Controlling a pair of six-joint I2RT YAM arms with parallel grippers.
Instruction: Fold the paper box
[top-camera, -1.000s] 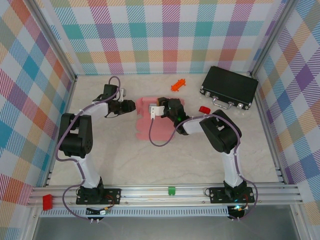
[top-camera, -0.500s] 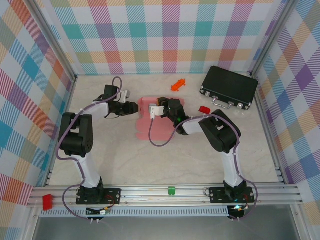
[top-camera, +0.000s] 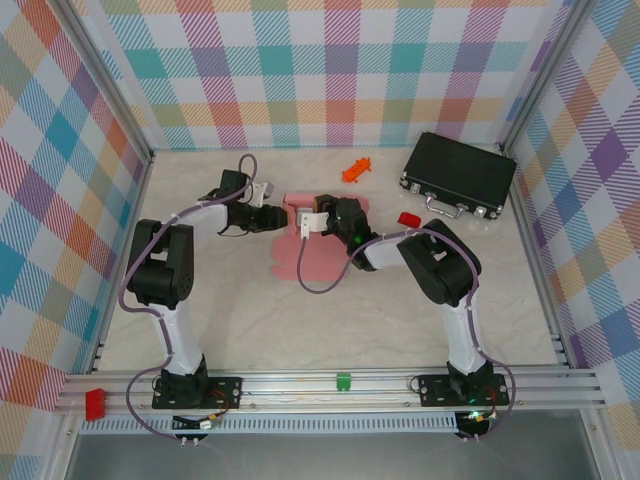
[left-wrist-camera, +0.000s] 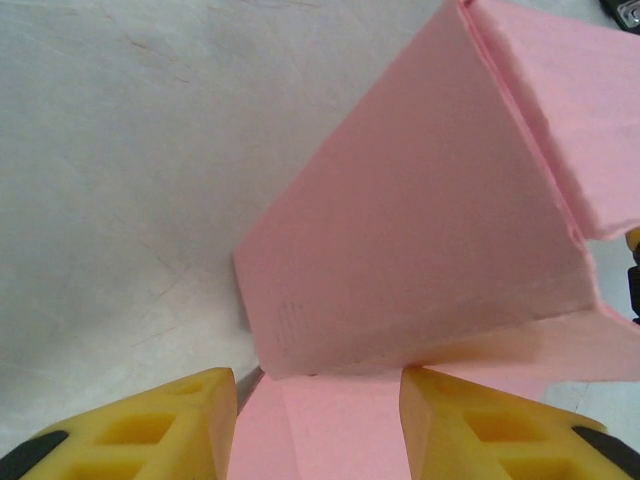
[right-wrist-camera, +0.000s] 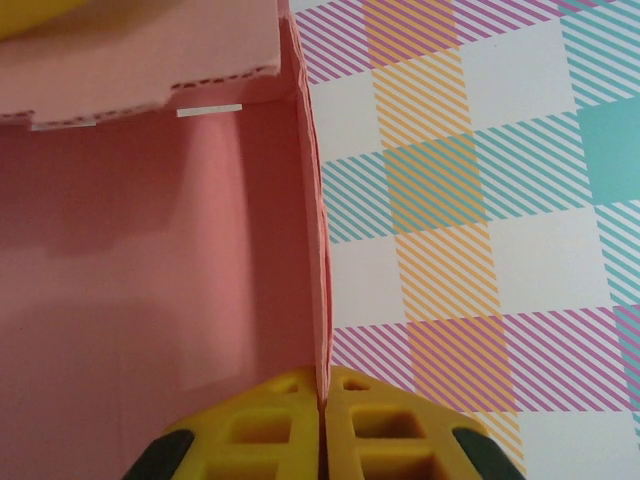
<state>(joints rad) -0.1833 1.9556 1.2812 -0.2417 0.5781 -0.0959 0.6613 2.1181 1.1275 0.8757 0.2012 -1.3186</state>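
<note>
Mid-fold here, I'd say: the paper box (top-camera: 300, 250) sits near the middle of the worktop (top-camera: 240, 320), half erected, with one side wall stood up and the rest of the sheet lying flat toward 6 o'clock. The right end effector (right-wrist-camera: 322, 385) is pinched tight on the top edge of that upright wall, so it's basically acting as the clamp. The left end effector (left-wrist-camera: 315, 390) is at the box's 10 o'clock corner, with its fingers about halfway apart and a pink flap lying in the gap. I can't tell if the pads actually touch it. In its wrist view a sloping pink panel rises right in front of it, tilted, not square yet. My guess for the next move: the left one needs to close on or push that flap and swing it up against the held wall, while the right keeps the wall from flopping over. Thin card like this will probably buckle if it's shoved off the crease. Contents-wise, the bit of the box's inside that the right wrist camera shows is bare pink. The black hard case (top-camera: 458, 175) at 2 o'clock is closed, so no idea what's in it. There's a small orange piece (top-camera: 356, 170) at 1 o'clock and a small red object (top-camera: 408, 219) at 3 o'clock, both loose on the worktop.
</note>
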